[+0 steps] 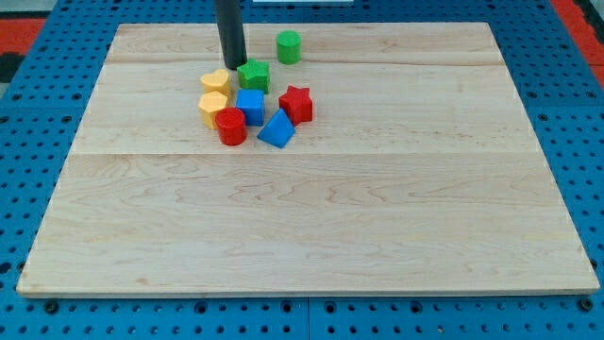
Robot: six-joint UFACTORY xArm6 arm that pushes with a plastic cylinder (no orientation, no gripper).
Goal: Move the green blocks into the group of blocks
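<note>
tip (233,65) beside green star (253,76), green cylinder (289,46) apart

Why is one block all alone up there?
The green cylinder block sits apart near the view's top, away from the cluster. The green star block already touches the group, beside my tip. Nothing looks spilled or broken.

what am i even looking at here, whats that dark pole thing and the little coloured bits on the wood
There is one picture, from a single camera looking down at a slant on a wooden board. The dark pole is the end of a robot arm: it has no hand, just a rod that slides blocks around, so nothing is held. My tip sits at the upper edge of a cluster, between the upper yellow block and a green star block. Also clustered: another yellow block, a red cylinder, a blue cube, a blue wedge and a red star. A green cylinder stands apart, toward the view's top.
</note>
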